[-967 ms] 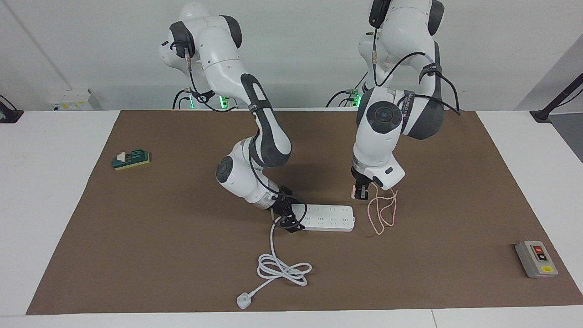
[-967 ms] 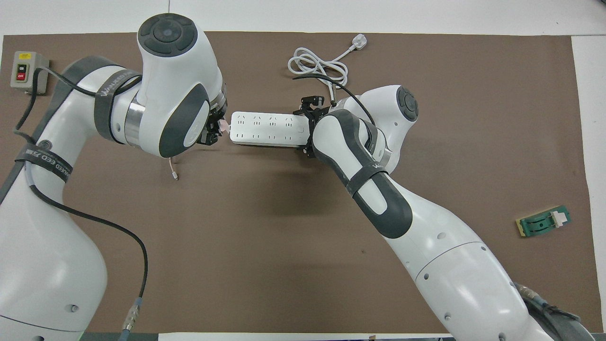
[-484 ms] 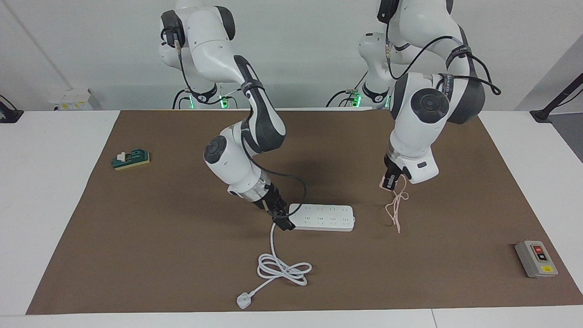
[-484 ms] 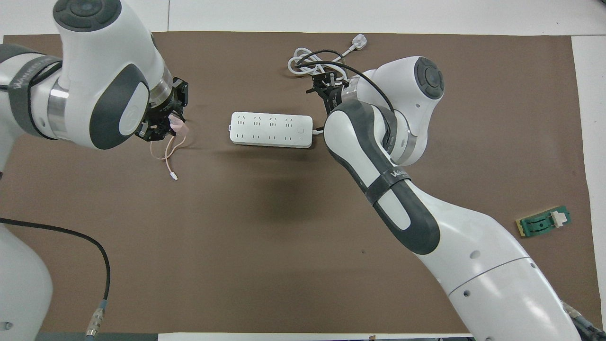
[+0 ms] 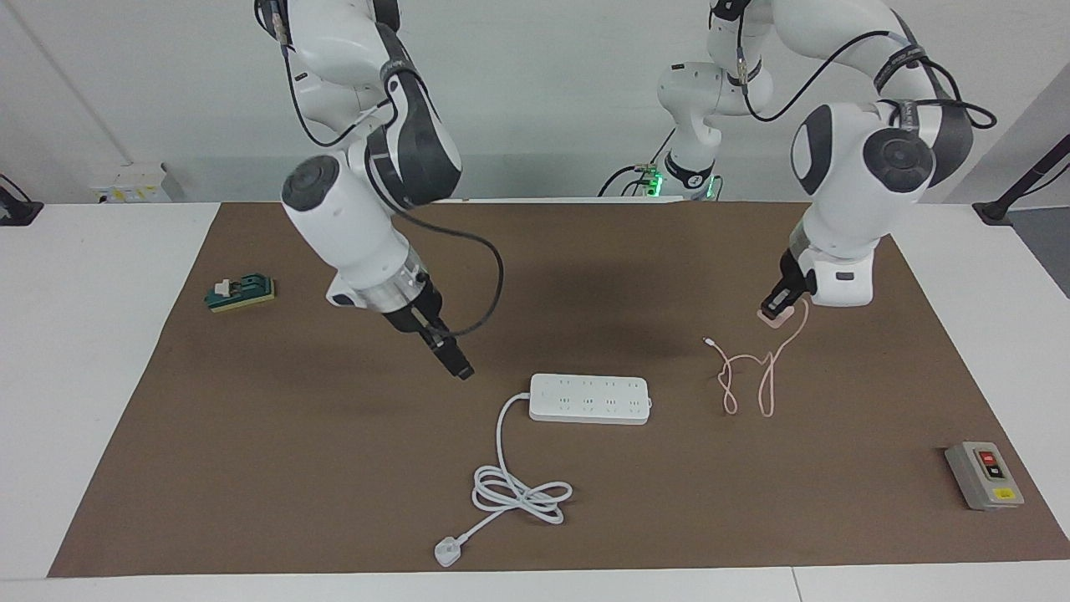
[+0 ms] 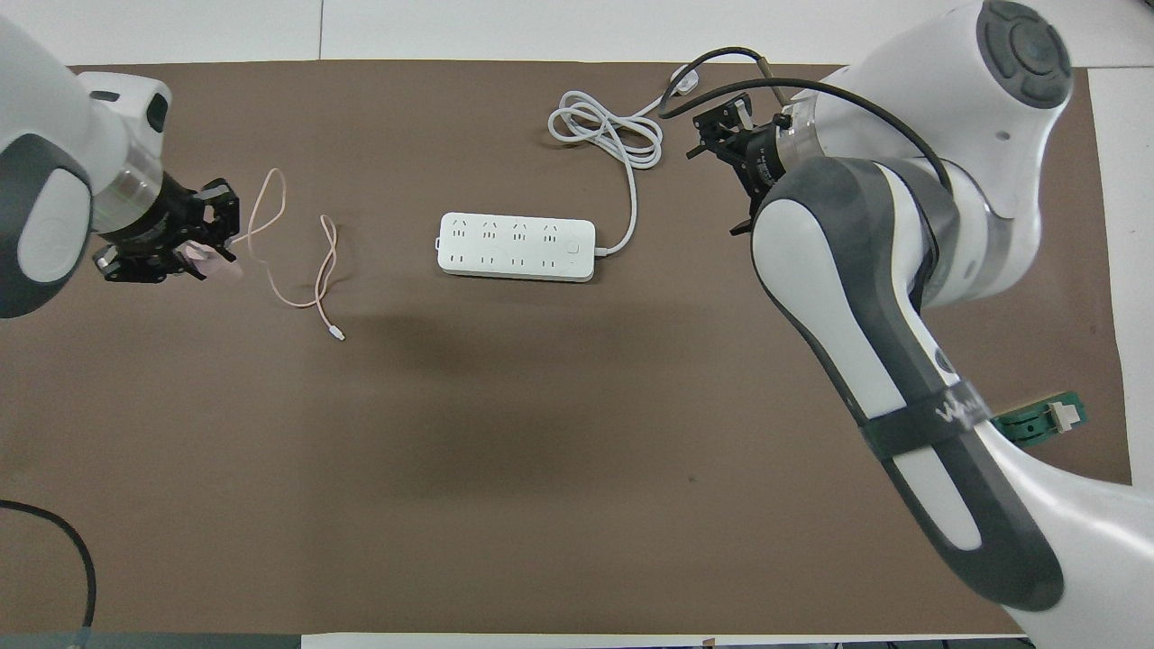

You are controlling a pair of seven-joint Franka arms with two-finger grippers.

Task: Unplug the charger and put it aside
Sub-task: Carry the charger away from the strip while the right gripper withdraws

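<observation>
You have two arms over one brown mat (image 5: 251,468), with four loose items to count: one charger, one power strip, one grey switch box and one green block.

Your left gripper (image 5: 776,303) is clamped shut on the charger (image 5: 774,315), the small pale pink cube. It hangs high over the mat toward the left arm's end of the table; the cube does not touch the mat. In the overhead view the charger (image 6: 209,262) shows pink between the black fingers at about 9 o'clock from the power strip (image 6: 516,246), well apart from it. One thin pink cable (image 5: 756,372) runs from the cube and lies in loose loops on the mat between the charger and the strip, its free end bare.

The white power strip (image 5: 590,398) lies flat near the mat's middle, with nothing plugged into its sockets. Its single thick white cord (image 5: 512,485) coils on the mat and ends in one white plug (image 5: 448,552) at the edge farthest from the robots.

Your right gripper (image 5: 461,369) is raised over bare mat at about 10 o'clock from the strip in the facing view, holding nothing; whether its fingertips meet you cannot tell.

The grey switch box (image 5: 984,475) sits at the left arm's end, the green block (image 5: 241,293) at the right arm's end.
</observation>
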